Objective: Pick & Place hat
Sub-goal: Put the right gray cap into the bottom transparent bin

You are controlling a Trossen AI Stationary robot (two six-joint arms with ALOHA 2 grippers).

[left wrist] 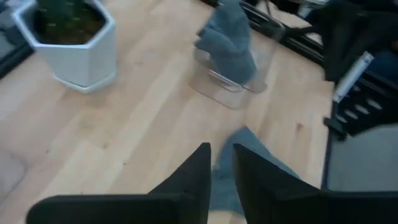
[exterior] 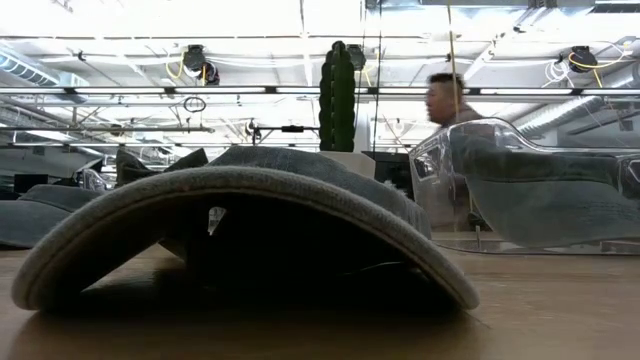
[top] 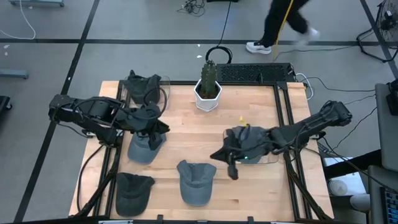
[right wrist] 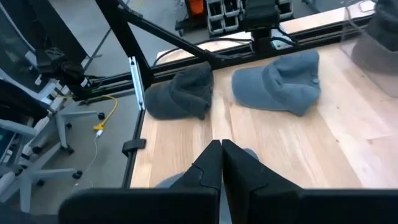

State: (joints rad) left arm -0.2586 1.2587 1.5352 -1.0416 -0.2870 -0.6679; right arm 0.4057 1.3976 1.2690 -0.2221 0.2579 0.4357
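Note:
My left gripper hangs over a grey cap at the table's left and is slightly open. My right gripper is shut and sits just near of a clear stand carrying a grey hat. In the right wrist view, grey cloth shows beside the shut fingers. Another grey-blue cap and a dark cap lie crown up near the near edge. In the low view the nearest cap rests on its arched brim's two ends. My left gripper is above the grey cap, not holding it, and a strip of the cloth shows in the narrow gap. The rest of the cap spreads out beyond the fingertips. The cap lies on the table. My right gripper is shut, and I cannot tell whether it touches the grey cloth beside it.
A white pot with a cactus stands at the far middle of the table. A second clear stand with a dark hat is at the far left corner. A person walks past beyond the far edge. Bare wood lies in the table's middle.

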